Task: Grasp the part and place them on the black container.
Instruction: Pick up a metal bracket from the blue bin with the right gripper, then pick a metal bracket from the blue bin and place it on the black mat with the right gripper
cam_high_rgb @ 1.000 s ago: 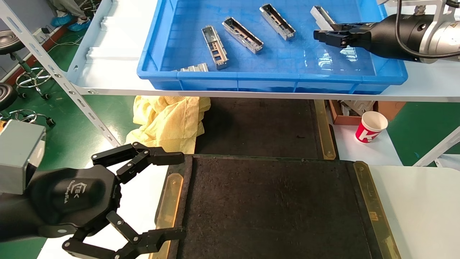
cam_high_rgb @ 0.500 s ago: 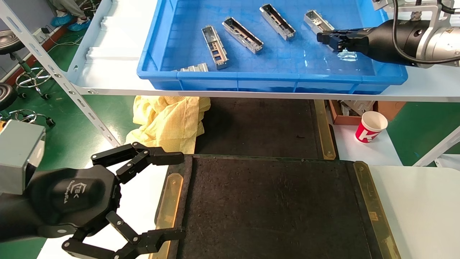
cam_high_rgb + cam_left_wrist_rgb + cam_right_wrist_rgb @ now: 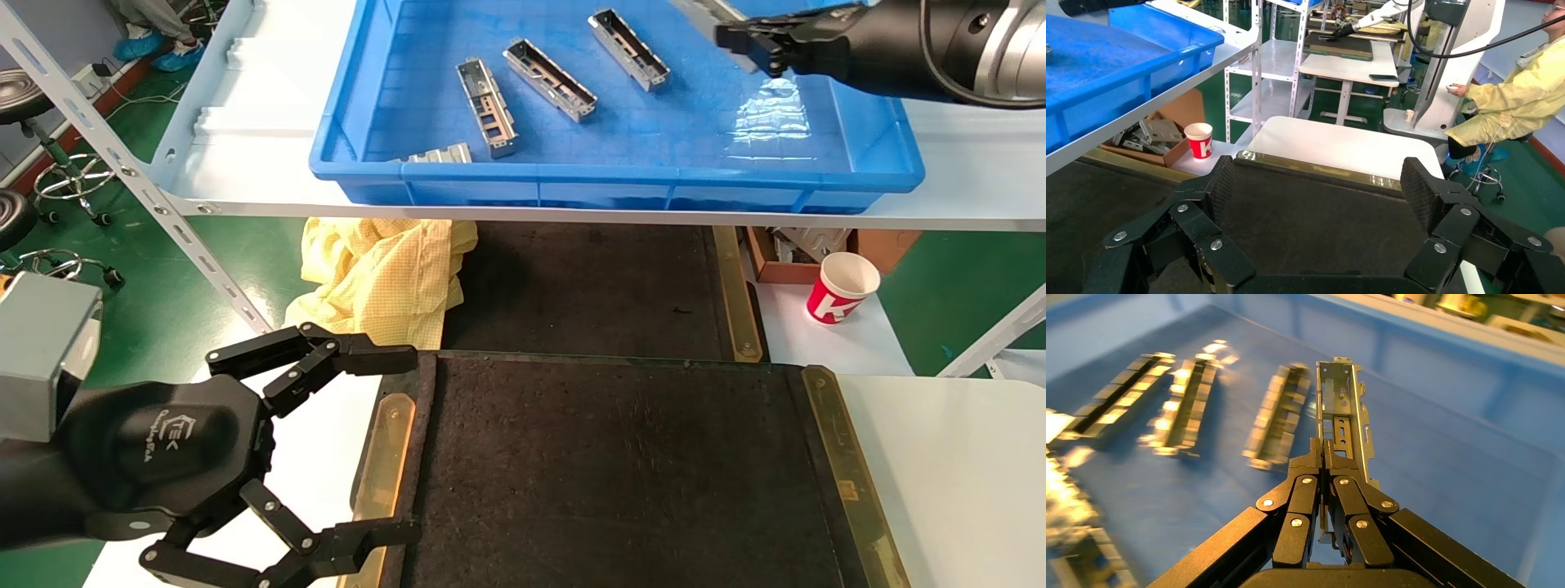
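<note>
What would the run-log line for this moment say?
right gripper: shut on part, above blue bin | left gripper: open, parked at black tray edge | tray: no part placed

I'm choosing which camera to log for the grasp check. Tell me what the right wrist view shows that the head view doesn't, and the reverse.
Only the right wrist view: the right gripper shut on the part, its wall pinched between the fingers, cutouts clearly visible.

Only the head view: the black container below with nothing on it, the left gripper open at its left edge, a yellow cloth, and a red paper cup.

Both: the blue bin and three other parts lying in a row inside it.
</note>
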Controlling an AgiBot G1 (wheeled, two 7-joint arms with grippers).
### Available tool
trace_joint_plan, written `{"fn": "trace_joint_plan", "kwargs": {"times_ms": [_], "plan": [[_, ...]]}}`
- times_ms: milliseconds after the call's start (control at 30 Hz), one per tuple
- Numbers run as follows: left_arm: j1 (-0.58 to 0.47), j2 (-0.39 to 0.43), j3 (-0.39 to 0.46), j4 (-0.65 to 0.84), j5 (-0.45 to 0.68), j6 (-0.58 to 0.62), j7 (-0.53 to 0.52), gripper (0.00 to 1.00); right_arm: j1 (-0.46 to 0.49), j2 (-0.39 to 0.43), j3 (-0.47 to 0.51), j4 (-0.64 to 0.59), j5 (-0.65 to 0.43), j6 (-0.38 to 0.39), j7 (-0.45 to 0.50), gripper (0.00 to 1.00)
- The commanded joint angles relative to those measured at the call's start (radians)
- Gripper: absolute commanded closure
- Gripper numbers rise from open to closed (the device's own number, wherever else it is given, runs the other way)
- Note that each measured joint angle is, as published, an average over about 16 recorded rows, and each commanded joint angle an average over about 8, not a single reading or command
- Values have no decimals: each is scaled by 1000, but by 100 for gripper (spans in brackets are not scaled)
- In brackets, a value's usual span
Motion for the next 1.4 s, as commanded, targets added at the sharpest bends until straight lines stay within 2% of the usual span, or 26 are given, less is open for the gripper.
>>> {"fn": "trace_joint_plan", "kwargs": {"times_ms": [33, 367, 600, 800, 1067, 1167, 1267, 1400], "plan": [[0, 0, 0, 0, 0, 0, 0, 0, 10, 1, 1, 7, 2, -33, -9, 100], [0, 0, 0, 0, 0, 0, 0, 0, 73, 36, -15, 33, -10, -335, -44, 100], [0, 0, 0, 0, 0, 0, 0, 0, 72, 46, -30, 59, -11, -470, -65, 100], [0, 0, 0, 0, 0, 0, 0, 0, 5, 76, -67, 183, 51, -496, -40, 100], [0, 0, 0, 0, 0, 0, 0, 0, -128, 206, -196, 533, 278, -492, 86, 100], [0, 0, 0, 0, 0, 0, 0, 0, -158, 250, -257, 630, 347, -486, 115, 100], [0, 0, 0, 0, 0, 0, 0, 0, -178, 270, -315, 672, 382, -481, 112, 100], [0, 0, 0, 0, 0, 0, 0, 0, -208, 263, -382, 666, 396, -475, 69, 100]]}}
